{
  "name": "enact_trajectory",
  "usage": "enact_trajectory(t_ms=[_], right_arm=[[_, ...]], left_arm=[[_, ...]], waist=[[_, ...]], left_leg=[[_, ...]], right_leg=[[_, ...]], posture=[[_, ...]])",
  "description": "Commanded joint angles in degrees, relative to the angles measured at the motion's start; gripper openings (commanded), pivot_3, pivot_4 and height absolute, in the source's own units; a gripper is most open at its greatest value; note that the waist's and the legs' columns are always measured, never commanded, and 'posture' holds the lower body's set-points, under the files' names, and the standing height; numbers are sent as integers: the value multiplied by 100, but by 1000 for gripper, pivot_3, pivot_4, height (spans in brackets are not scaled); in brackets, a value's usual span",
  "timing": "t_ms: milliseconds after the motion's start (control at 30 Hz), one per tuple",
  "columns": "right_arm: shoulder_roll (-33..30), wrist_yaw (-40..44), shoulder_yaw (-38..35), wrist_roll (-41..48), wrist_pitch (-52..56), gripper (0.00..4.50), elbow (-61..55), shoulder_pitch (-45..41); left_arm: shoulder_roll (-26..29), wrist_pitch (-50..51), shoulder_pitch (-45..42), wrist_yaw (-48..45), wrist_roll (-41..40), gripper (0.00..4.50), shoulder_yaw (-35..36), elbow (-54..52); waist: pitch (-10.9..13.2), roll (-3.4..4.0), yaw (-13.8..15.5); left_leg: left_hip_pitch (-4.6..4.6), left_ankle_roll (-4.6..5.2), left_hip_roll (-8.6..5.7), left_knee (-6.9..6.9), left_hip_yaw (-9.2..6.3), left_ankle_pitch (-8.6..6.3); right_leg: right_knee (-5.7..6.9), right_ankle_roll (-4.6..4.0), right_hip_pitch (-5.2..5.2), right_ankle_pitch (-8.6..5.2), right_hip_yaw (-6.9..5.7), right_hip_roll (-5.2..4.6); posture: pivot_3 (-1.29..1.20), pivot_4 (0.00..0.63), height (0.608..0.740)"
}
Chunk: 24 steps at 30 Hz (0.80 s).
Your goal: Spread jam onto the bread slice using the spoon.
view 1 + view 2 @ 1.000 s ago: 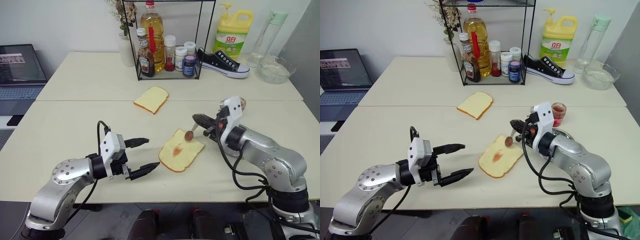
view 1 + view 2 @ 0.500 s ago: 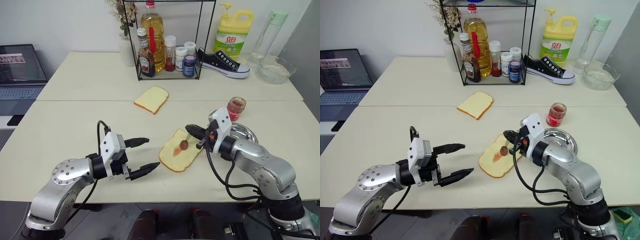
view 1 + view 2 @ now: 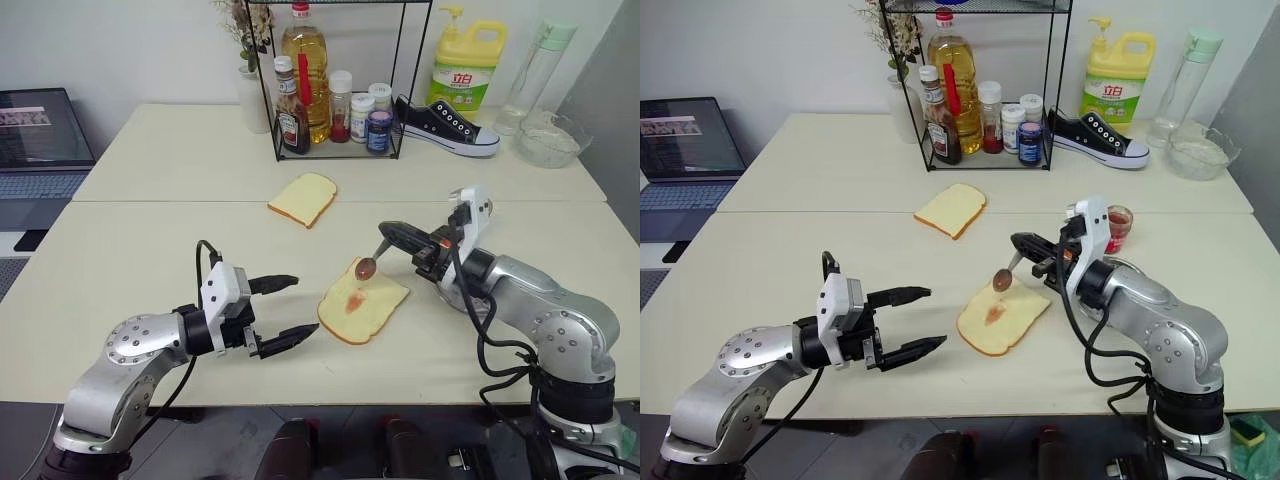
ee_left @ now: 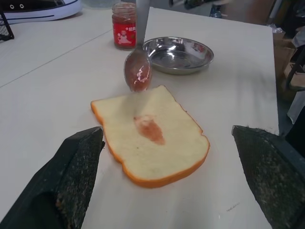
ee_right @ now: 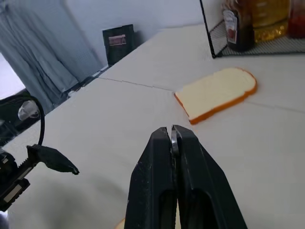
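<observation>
Right wrist view: my right gripper [image 5: 173,138] has its jaws clamped on the thin spoon [image 3: 372,260] handle. The red-stained bowl hovers at the far edge of the bread [image 3: 362,302]. I'd lower it flat and drag lightly across the small red smear [image 4: 149,129]; the soft crumb could tear. Left gripper [image 3: 283,315] waits near the bread, jaws apart. Jam jar [image 4: 124,32] stands beside the steel dish [image 4: 179,52] on the tabletop [image 3: 150,250].

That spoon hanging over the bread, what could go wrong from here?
1. The right gripper pinches the spoon only by its thin handle end, so it might twist or slip while spreading.
2. Nothing holds the bread: the left gripper is open and beside it, so the slice may slide.
3. The jam smear is small; much of the bread could stay bare.
</observation>
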Motion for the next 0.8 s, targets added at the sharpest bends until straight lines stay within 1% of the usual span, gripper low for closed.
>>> enact_trajectory(t_ms=[33,100,200,300,400,600,800], right_arm=[[495,-652,-592,895,318,50,370,112],[849,-1047,-803,1236,388,50,646,278],[1138,-1570,-935,1463,396,50,864,369],[1317,-1790,-987,1783,370,50,914,500],[1222,-1725,-879,1756,385,50,932,680],[653,-1226,-424,1099,154,50,936,844],[229,-1203,-794,1081,-158,50,1175,494]], left_arm=[[86,-104,-11,-53,-29,4500,70,-141],[111,-65,43,-56,-48,4500,92,-208],[141,-39,81,-53,-67,4500,102,-250],[198,12,114,-42,-111,4500,121,-303],[222,36,115,-34,-129,4500,125,-319],[242,56,72,-21,-128,4500,99,-311],[224,36,2,-26,-94,4500,58,-248]], waist=[[0,0,-7],[0,0,-10],[0,1,-10],[1,2,-10],[1,2,-6],[0,4,-15],[0,3,-1]], left_leg=[[0,0,0,-1,1,0],[0,0,1,-2,2,0],[0,0,1,-4,3,0],[0,0,0,-3,4,0],[0,0,0,-4,3,0],[3,1,1,-4,5,0],[3,1,-2,-2,6,0]], right_leg=[[1,0,-1,0,2,0],[1,0,-2,0,3,0],[2,0,-3,0,4,1],[2,0,-3,0,4,2],[2,0,-3,0,2,4],[2,0,-2,0,3,7],[1,0,2,0,3,4]], posture=[[0,150,740],[0,150,740],[0,150,740],[0,150,740],[0,150,740],[0,150,740],[0,150,740]])
